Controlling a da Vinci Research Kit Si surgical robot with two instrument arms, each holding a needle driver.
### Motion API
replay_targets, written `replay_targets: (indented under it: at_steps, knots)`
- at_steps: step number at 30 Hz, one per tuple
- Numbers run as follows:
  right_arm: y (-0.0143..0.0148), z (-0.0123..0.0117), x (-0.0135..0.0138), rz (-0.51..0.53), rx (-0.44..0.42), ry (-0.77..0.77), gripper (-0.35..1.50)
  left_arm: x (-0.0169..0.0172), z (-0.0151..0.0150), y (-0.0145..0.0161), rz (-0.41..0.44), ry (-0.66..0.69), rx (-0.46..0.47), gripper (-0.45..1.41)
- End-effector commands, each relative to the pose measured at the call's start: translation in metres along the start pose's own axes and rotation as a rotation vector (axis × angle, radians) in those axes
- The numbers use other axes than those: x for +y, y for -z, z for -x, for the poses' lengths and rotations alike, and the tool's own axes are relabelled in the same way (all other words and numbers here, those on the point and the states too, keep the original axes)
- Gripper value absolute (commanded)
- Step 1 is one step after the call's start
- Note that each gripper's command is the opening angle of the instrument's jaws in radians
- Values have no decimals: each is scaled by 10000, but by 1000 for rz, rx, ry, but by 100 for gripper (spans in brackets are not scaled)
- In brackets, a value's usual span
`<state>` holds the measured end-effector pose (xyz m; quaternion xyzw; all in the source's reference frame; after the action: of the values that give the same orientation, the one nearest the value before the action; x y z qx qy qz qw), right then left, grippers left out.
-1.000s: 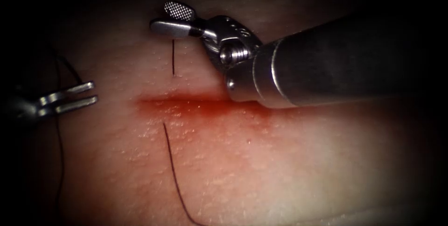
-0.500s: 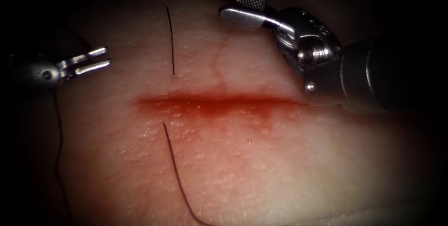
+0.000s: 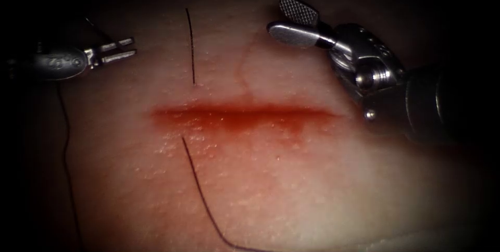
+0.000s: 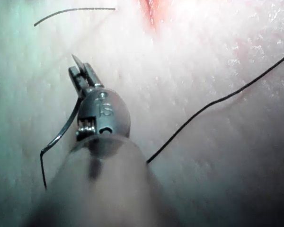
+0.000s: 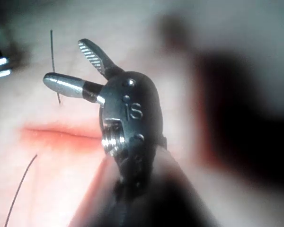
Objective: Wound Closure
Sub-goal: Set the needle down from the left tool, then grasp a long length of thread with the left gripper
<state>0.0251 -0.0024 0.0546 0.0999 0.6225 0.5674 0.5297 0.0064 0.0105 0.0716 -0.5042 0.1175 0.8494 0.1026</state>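
The cut (image 3: 245, 112) runs crosswise on the tissue (image 3: 291, 189), wet with red fluid. Thread (image 3: 195, 189) crosses under the cut near its left end, and a short free end (image 3: 190, 49) lies on the far side. My left tool (image 3: 133, 46) hovers left of the cut, off the tissue. Its jaws (image 4: 80, 66) are shut on the curved needle (image 4: 61, 135) close to its tip, the body curving back beside the wrist. The needle is out of the tissue. My right tool (image 3: 278, 16) is open above the cut's right half, holding nothing (image 5: 64, 61).
From the needle's tail a long strand of thread (image 3: 67, 168) hangs down the left side of the tissue. The right tool's thick shaft (image 3: 448, 106) covers the tissue beyond the cut's right end. The thread's near run (image 4: 217, 101) trails across the tissue.
The right tool, jaws open, drew back to the right from the short thread end, which now lies free. The left tool rose and shifted slightly right with the needle.
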Motion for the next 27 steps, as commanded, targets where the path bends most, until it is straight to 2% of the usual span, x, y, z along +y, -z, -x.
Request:
replay_targets:
  at_steps: [1, 7, 14, 15, 16, 19, 23, 27]
  knots:
    - [-7, 7, 1, -4, 3, 0, 110, -5, 4, -10, -5, -2, -3, -45]
    - [-6, 8, 2, -3, -1, 2, 103, -26, 2, -21, -29, 12, -39, -45]
    - [-6, 10, 2, -3, -1, 4, 103, -11, -3, -35, -27, 12, -33, -45]
    - [-6, 10, 2, -3, 0, 4, 103, -10, -3, -35, -26, 23, -35, 29]
    - [-6, 10, 2, -2, 0, 4, 103, -10, -3, -35, -26, 29, -34, 54]
    - [-6, 10, 2, -2, 0, 4, 103, -9, -4, -34, -39, 56, -46, 84]
    - [-6, 10, 2, -2, 0, 4, 103, -6, -9, -32, -55, 63, -66, 103]
    - [-6, 10, 2, -2, 0, 4, 103, -4, -11, -31, -65, 67, -77, 106]
